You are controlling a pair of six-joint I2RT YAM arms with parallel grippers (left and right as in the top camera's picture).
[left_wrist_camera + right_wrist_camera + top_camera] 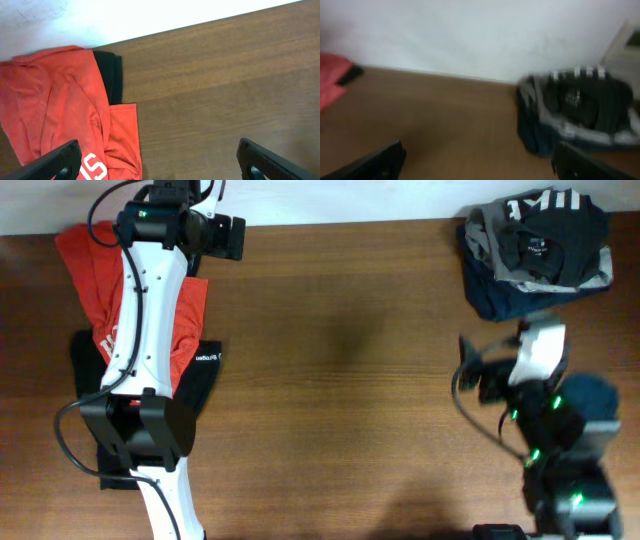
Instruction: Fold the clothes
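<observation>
A robot lab or test bench, it seems — a bare wooden table (340,380) set against a plain white wall (150,15), a cabled left arm (150,310) and right arm (540,352) reaching in from the frame's lower edge, clothes (535,255) heaped in the upper corners.

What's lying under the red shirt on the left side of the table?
A black cloth garment with white lettering pokes out at the red cloth shirt's right and lower edges. How far it runs underneath is hidden by the shirt and the left arm.
</observation>
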